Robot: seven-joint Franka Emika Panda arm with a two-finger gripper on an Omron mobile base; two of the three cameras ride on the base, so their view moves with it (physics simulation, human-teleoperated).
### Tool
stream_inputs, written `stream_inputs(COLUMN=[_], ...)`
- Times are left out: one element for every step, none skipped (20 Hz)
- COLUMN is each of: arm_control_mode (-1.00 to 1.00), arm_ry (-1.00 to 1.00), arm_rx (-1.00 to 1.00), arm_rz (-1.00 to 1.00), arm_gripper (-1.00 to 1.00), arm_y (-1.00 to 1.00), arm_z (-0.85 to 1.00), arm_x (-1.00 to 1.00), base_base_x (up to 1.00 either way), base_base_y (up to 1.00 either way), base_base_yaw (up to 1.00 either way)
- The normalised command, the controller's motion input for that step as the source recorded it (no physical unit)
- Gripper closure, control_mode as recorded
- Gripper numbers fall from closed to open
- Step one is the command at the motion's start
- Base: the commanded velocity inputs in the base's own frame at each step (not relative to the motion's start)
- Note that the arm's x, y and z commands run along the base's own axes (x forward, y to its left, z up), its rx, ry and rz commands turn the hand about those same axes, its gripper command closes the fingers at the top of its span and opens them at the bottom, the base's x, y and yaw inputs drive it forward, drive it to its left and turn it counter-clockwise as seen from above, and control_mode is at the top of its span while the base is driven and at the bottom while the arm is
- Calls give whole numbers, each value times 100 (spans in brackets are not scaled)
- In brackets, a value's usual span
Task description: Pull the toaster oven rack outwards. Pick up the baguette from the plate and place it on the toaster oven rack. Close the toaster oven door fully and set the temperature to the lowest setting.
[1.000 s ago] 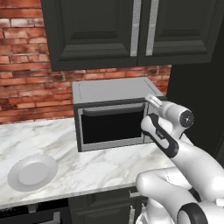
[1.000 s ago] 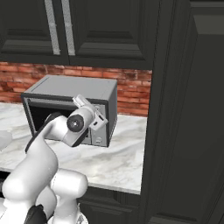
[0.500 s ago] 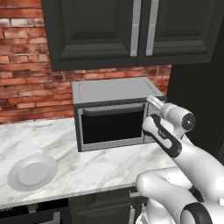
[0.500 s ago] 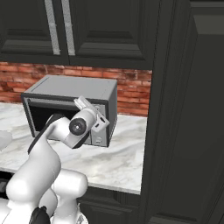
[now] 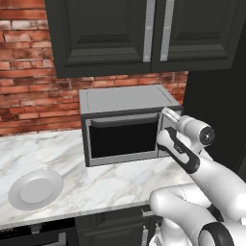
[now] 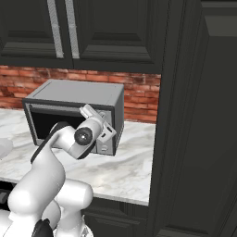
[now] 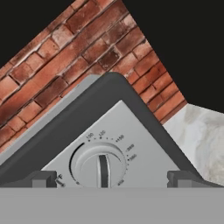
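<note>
Sitting on the marble counter (image 5: 120, 185) against the brick wall (image 5: 29, 91), under the dark cabinets (image 5: 144, 33): the grey oven (image 5: 126, 124), with its flat top showing and its door (image 5: 124, 139) standing closed, dark glass facing out, bar handle running along the upper edge. Lying at about 8 o'clock from the oven, well apart from it, near the counter's front edge: the white plate (image 5: 34, 188), bare on top. Reaching up from the lower right of the left base view toward the oven's right side: the white arm (image 5: 211, 178), with the hand up at the knob panel at 3 o'clock of the door. Seen from the right base view: the gripper (image 6: 105, 130) just in front of the panel on the oven (image 6: 74, 109), hiding most of the knobs. Looking straight at one round knob (image 7: 99, 164) in the hand view, ringed by small printed temperature numbers, its dark pointer bar standing toward 6 o'clock in that tilted picture. Standing far apart at either side of the knob: the two dark fingertips (image 7: 40, 178), the gripper (image 7: 111, 178) spread wide and released, grasping nothing, the pads not touching the knob. Showing at 4 o'clock in the hand view: a patch of counter (image 7: 201, 140). Baguette and rack hidden behind the dark glass, position impossible to tell.
</note>
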Motion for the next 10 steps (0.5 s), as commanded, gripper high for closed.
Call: stream_inputs(arm_control_mode=[-100, -100, -100, -100, -100, -100, -100, -100, -100, -100], arm_ry=[0, 0, 0, 0, 0, 0, 0, 0, 0, 0], arm_rx=[0, 0, 0, 0, 0, 0, 0, 0, 0, 0], arm_rz=[0, 0, 0, 0, 0, 0, 0, 1, 6, 8], arm_gripper=[-100, -100, -100, -100, -100, -100, -100, -100, -100, -100], arm_y=[0, 2, 1, 0, 0, 0, 0, 1, 0, 0], arm_z=[0, 0, 0, 0, 0, 0, 0, -1, -4, 0], arm_x=[0, 0, 0, 0, 0, 0, 3, 2, 8, 12], base_base_x=[0, 0, 0, 0, 0, 0, 0, 0, 0, 0], base_base_y=[0, 0, 0, 0, 0, 0, 0, 0, 0, 0], base_base_yaw=[0, 0, 0, 0, 0, 0, 0, 0, 0, 0])
